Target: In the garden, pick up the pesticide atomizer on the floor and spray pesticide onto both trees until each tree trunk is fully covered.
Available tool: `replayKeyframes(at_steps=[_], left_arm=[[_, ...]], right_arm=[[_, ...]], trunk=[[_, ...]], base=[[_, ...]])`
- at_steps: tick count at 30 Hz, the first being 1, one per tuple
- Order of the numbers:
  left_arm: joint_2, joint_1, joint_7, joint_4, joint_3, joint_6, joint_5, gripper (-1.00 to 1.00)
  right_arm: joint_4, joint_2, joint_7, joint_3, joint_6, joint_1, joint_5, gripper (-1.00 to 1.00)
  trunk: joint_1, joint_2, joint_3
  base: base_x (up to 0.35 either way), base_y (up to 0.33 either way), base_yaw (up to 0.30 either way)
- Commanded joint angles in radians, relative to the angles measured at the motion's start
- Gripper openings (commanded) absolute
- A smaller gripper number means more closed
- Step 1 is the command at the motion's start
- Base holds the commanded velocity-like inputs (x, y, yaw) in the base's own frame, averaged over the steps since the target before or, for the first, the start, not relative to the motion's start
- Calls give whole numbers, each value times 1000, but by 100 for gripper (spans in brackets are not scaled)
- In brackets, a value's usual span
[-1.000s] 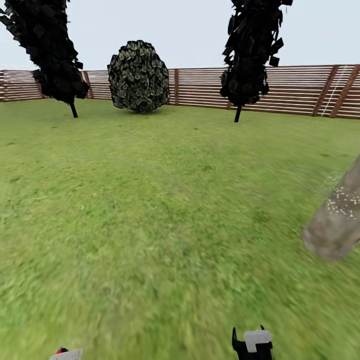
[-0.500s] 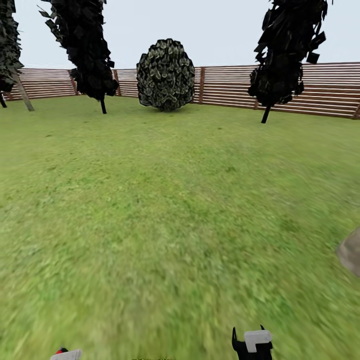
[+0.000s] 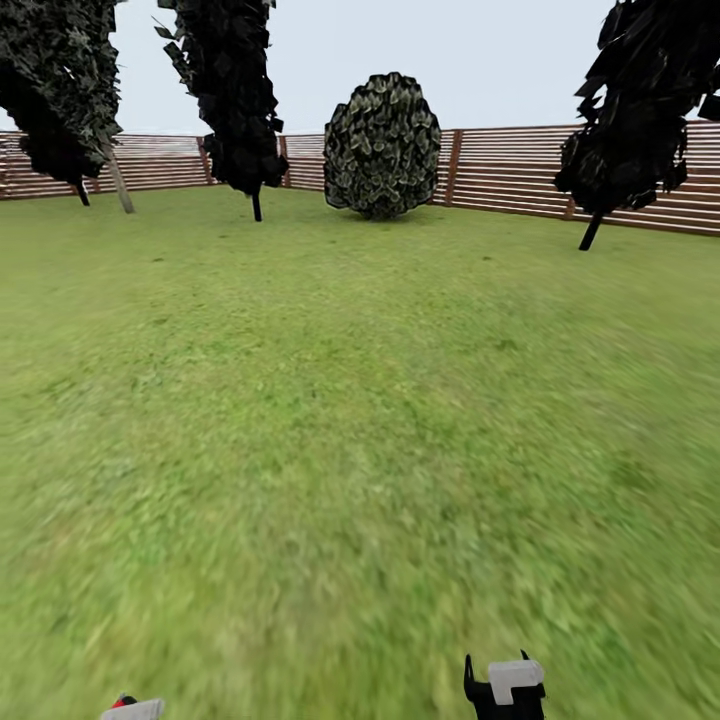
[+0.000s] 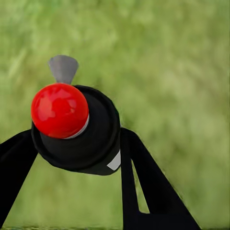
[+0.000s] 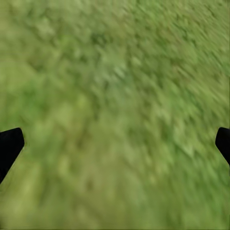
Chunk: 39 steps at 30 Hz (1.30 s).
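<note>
Two hands: left [image 4: 76, 158] clamps the atomizer [image 4: 76, 127], right [image 5: 115, 143] spread wide

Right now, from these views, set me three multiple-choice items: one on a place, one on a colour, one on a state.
1. Where does the round bush stand?
A. against the fence
B. mid-lawn
C. beside the robot

2. What colour is the cap of the atomizer?
A. blue
B. red
C. yellow

3. How is the right gripper?
A. shut on a can
B. shut on nothing
C. open over the grass

Key: 1 A, the bush sits at the slats at the far edge of the lawn. 2 B, a red ball tops the black body held in the left gripper. 3 C, its fingertips stand wide apart with grass between them.
</note>
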Motion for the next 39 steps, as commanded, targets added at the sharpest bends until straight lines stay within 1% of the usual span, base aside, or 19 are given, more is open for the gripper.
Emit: replayKeyframes(at_steps=[1, 12, 13, 15, 16, 17, 18, 22, 39], left_arm=[[0, 0, 0, 0, 1, 0, 0, -100], [1, 0, 6, 0, 5, -1, 5, -100], [2, 0, 14, 0, 5, -1, 18, -100], [2, 0, 43, 0, 13, -4, 109, -100], [2, 0, 47, 0, 15, -6, 138, -100], [2, 0, 49, 0, 15, -6, 151, -100], [3, 0, 52, 0, 16, -7, 171, -100], [2, 0, 45, 0, 16, -10, 176, -100], [2, 0, 47, 0, 9, -2, 161, -100]], right_arm=[[0, 0, 0, 0, 0, 0, 0, 100], [0, 0, 0, 0, 0, 0, 0, 100], [0, 0, 0, 0, 0, 0, 0, 100], [0, 0, 0, 0, 0, 0, 0, 100], [0, 0, 0, 0, 0, 0, 0, 100], [0, 0, 0, 0, 0, 0, 0, 100], [0, 0, 0, 1, 0, 0, 0, 100], [0, 0, 0, 1, 0, 0, 0, 100], [0, -1, 0, 0, 0, 0, 0, 100]], trunk=[[0, 0, -1], [0, 0, -6], [0, 0, -7], [0, 0, -8], [0, 0, -9], [0, 0, -9], [0, 0, -10], [0, 0, -12], [0, 0, -21]], base=[[0, 0, 281], [0, 0, 281], [0, 0, 281], [0, 0, 281], [0, 0, 281], [0, 0, 281], [0, 0, 281], [0, 0, 281], [0, 0, 281]])
